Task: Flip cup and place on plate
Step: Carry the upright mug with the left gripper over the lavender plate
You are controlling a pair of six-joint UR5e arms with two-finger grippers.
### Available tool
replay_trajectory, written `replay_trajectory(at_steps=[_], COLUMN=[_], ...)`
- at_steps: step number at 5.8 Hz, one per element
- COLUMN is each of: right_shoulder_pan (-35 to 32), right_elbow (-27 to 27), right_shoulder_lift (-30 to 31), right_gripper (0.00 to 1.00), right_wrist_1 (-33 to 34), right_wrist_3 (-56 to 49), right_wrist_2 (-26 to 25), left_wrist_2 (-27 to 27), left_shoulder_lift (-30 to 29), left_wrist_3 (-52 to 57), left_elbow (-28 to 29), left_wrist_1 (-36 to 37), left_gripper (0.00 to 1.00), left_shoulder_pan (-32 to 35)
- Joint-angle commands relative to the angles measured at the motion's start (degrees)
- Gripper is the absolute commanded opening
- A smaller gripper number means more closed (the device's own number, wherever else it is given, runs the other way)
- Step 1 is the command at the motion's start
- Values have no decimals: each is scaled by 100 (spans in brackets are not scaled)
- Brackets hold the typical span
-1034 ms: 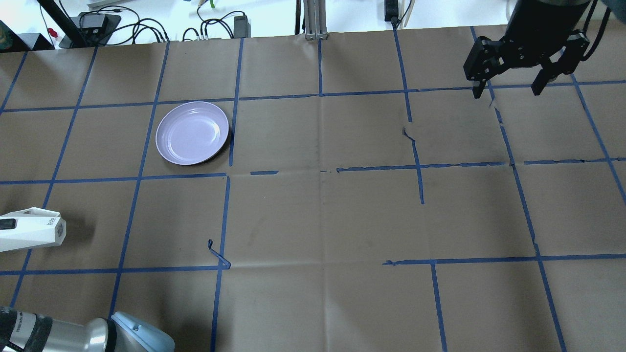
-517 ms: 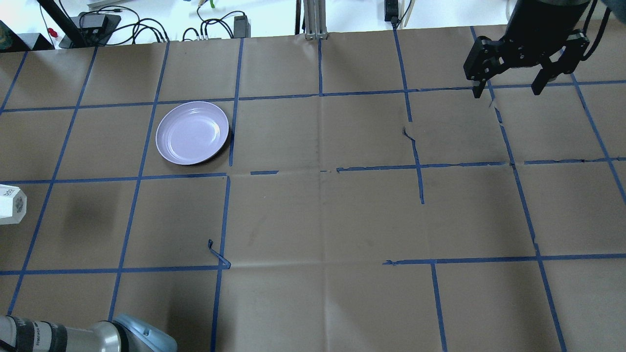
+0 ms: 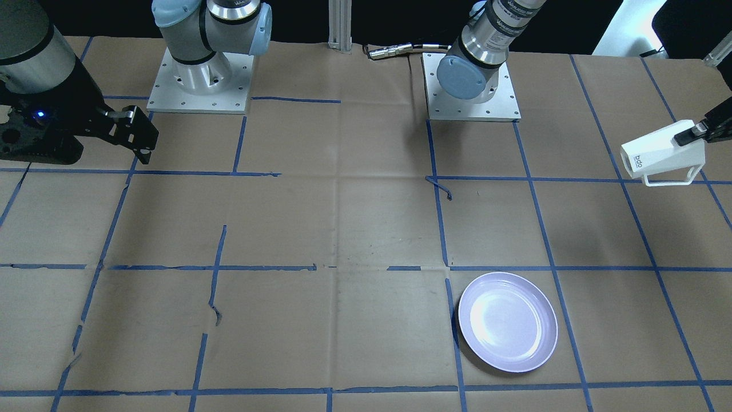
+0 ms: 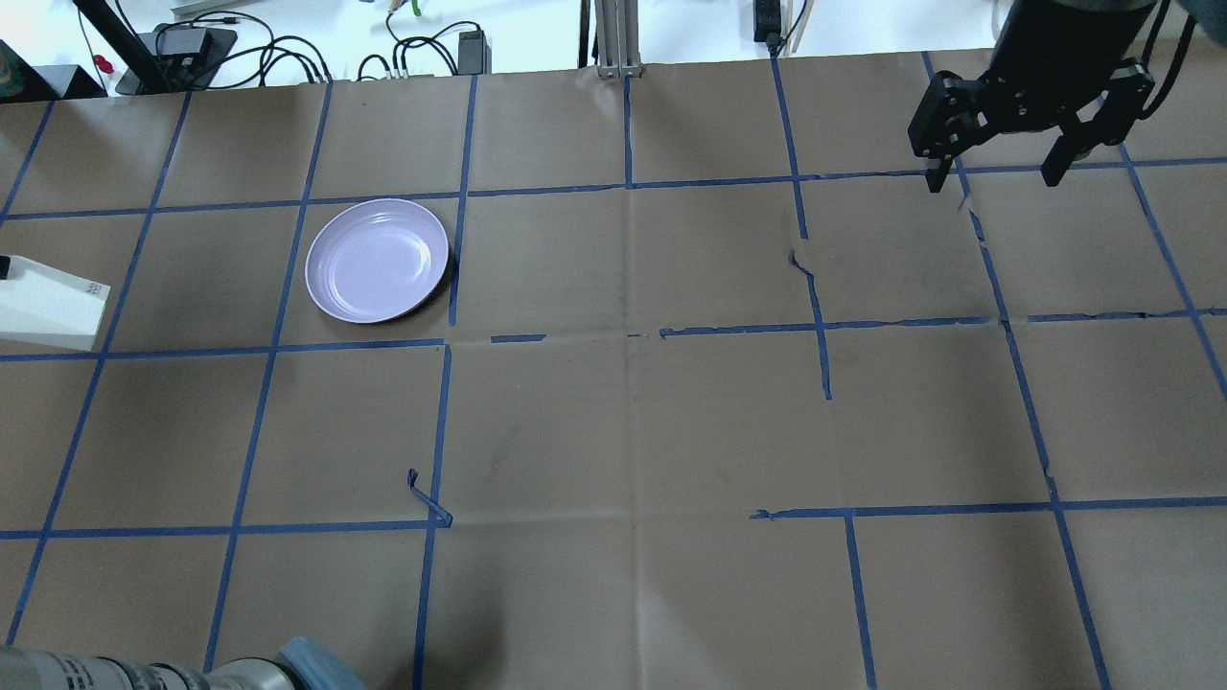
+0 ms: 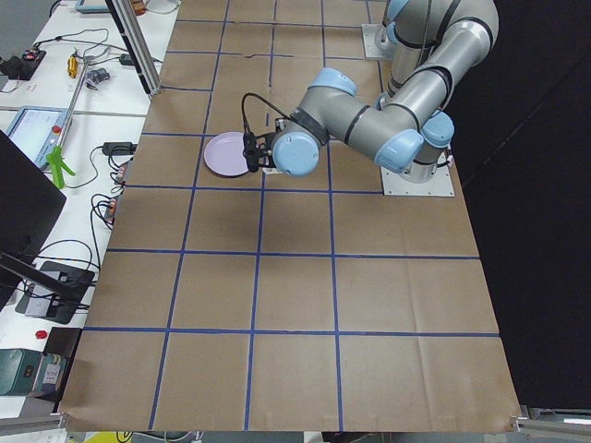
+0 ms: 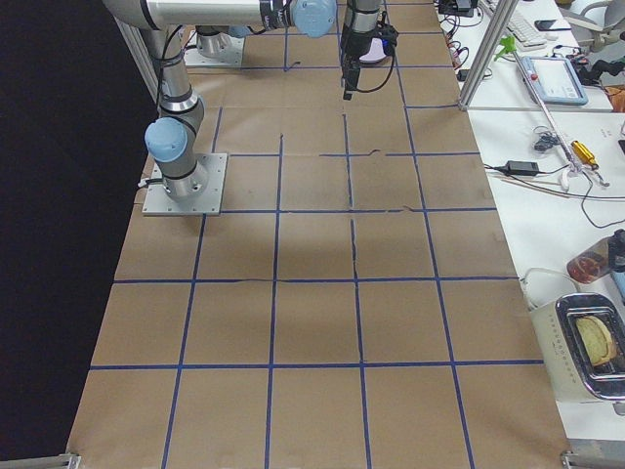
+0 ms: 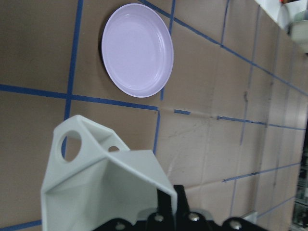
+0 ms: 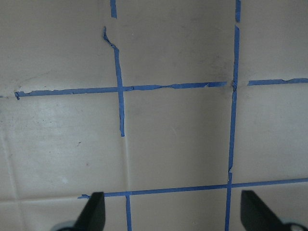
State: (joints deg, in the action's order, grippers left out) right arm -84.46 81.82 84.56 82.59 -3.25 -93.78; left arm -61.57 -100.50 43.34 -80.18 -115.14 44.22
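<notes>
The white faceted cup [image 3: 663, 155] hangs on its side above the table, base facing the table's middle, lettering on its side near the base, handle underneath. My left gripper [image 3: 688, 136] is shut on its rim. The cup also shows at the left edge of the overhead view [image 4: 48, 305] and fills the lower left wrist view [image 7: 106, 183]. The lavender plate [image 4: 378, 260] lies flat and empty to the cup's right in the overhead view and to its left in the front view [image 3: 508, 321], and also shows in the left wrist view [image 7: 137, 49]. My right gripper [image 4: 997, 177] is open and empty, high at the far right.
The table [image 4: 633, 431] is covered in brown paper with a blue tape grid, torn in places [image 4: 427, 498]. The arm bases [image 3: 197, 80] stand at the robot's side. Cables and gear [image 4: 192, 43] lie beyond the far edge.
My left gripper has carried the cup away from the robot along the left edge, level with the plate's row, and turned it. The right arm has not moved.
</notes>
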Motion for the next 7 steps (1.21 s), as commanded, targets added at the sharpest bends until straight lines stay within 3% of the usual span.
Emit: replay_trajectory(at_steps=[1,2,4,5,7], right_shoulder_pan=[0,0,0,0,0], right_elbow=[0,0,0,0,0], right_shoulder_lift=[-1,-1,-1,-1,-1], right_gripper=[100,100,100,100,100], right_wrist_1=[-6,-6,3,-6,-6], right_wrist_3=[0,0,0,0,0], right_wrist_2=[0,0,0,0,0], left_wrist_2=[-1009,-1485,-2573,-2901,-2922], left_shoulder_lift=[74,-22,-424,-627,-1110], left_wrist_3=[-1933,-2665,-2865,-2901,-2857], left_elbow=[11,29,195,161,-520], left_wrist_1=[1793,2672,3425,3576,4862], left_gripper=[0,0,0,0,0], left_shoulder_pan=[1764,2601,3834,4066,4086])
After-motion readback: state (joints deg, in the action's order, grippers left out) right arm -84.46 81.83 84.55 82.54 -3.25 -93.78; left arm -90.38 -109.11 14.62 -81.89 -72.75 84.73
